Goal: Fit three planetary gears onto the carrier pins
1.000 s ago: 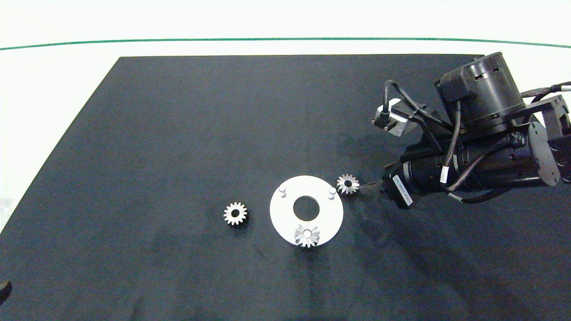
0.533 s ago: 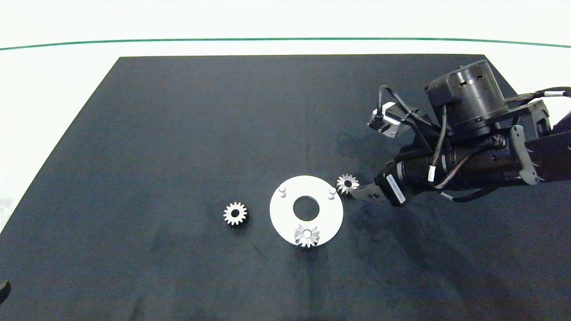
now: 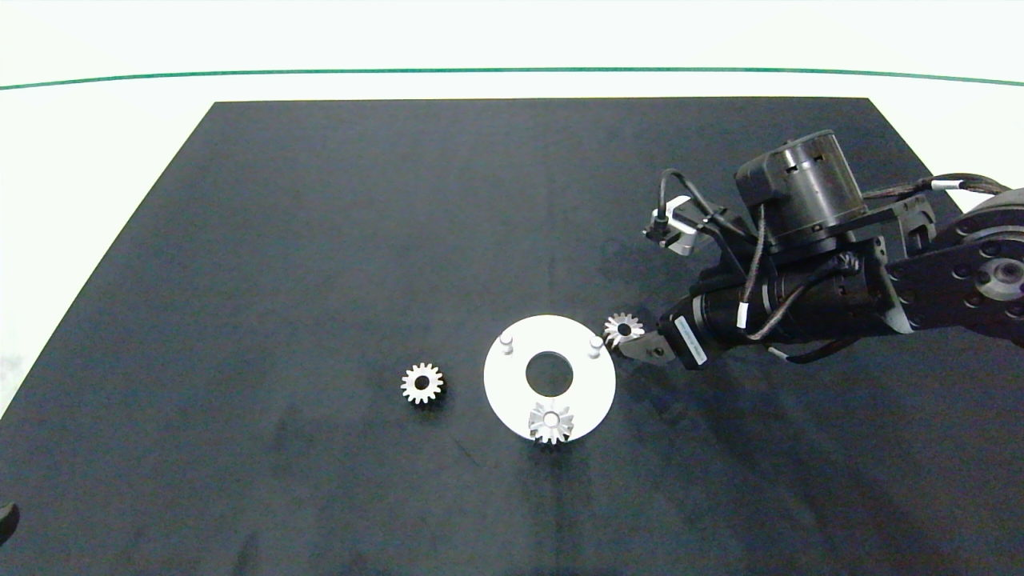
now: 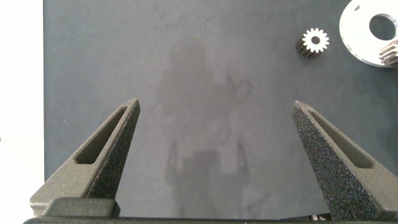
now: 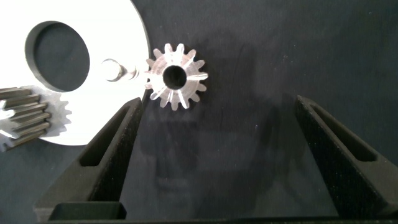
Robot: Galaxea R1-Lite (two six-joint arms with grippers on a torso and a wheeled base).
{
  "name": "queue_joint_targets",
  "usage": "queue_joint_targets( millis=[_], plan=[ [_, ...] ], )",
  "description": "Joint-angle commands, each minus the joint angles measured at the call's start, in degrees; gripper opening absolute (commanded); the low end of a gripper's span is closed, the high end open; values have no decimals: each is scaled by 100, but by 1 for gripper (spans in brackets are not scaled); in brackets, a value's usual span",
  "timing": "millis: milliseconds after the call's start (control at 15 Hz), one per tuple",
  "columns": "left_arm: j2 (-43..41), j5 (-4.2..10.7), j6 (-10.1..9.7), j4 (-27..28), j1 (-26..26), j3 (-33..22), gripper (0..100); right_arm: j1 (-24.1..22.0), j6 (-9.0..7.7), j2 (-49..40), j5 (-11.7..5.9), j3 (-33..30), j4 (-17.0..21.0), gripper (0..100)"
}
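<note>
The white carrier disc (image 3: 506,384) lies on the black mat with two bare carrier pins (image 3: 506,344) (image 3: 595,344) at its far side. One planetary gear (image 3: 551,422) sits on the near pin. A second gear (image 3: 624,329) lies flat on the mat, touching the disc's right edge beside the right pin (image 5: 114,68). A third gear (image 3: 422,383) lies left of the disc. My right gripper (image 3: 644,341) is open just right of the second gear (image 5: 176,76), which lies a little beyond its fingertips (image 5: 132,111). My left gripper (image 4: 215,107) hangs open over bare mat, far from the third gear (image 4: 315,42).
The black mat (image 3: 320,200) covers most of the white table, with its edges at left and back. A green line (image 3: 512,70) runs along the far side. The right arm's bulky wrist (image 3: 800,192) stands over the mat's right part.
My right arm has moved left and lower, bringing its open fingers close to the gear beside the disc. The gears and the disc have not moved.
</note>
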Motion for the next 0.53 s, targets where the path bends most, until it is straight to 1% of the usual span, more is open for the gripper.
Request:
queue_joint_targets(
  millis=[67, 333, 467, 533],
  plan=[
    [22, -5, -1, 15, 1, 0, 100, 2, -10, 148, 16, -6, -58, 95],
    [31, 4, -1, 6, 1, 0, 100, 11, -19, 218, 33, -59, -111, 86],
    [22, 4, -1, 6, 1, 0, 100, 11, -19, 244, 130, -76, -137, 83],
    [22, 4, -1, 6, 1, 0, 100, 20, -10, 244, 139, -76, -137, 80]
  ],
)
